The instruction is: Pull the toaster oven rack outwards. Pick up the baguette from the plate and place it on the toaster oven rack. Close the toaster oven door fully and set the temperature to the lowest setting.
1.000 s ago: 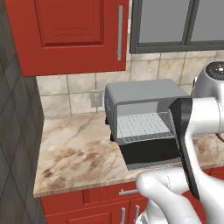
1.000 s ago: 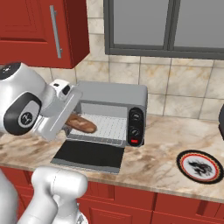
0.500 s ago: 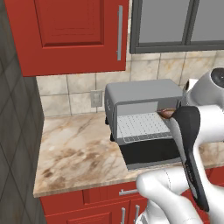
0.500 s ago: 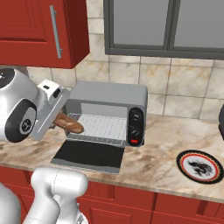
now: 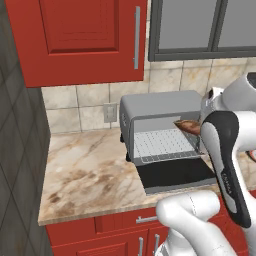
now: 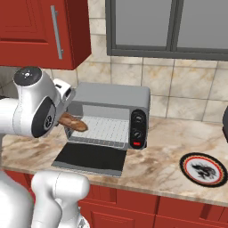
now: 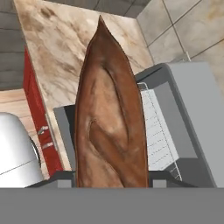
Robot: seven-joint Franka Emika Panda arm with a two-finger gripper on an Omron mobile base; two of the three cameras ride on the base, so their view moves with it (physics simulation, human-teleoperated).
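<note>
Rack step looks done: the toaster oven rack (image 6: 103,130) is slid out of the toaster oven (image 6: 111,113), and the toaster oven door (image 6: 91,157) lies dropped flat on the surface (image 5: 85,175) in front. Pickup done too: the plate (image 6: 204,169) off to the right is bare, and your gripper (image 6: 62,116) is holding the baguette (image 7: 111,118) clamped between its fingers. The hand view shows the loaf sticking out lengthwise past the fingertips. In the base views the baguette hangs in the air at the oven opening, above the rack; whether its tip touches the wire I can't tell, probably apart. Left for you: set it on the rack, release, shut the door fully, and turn the temperature knob (image 6: 139,119) to its lowest.
</note>
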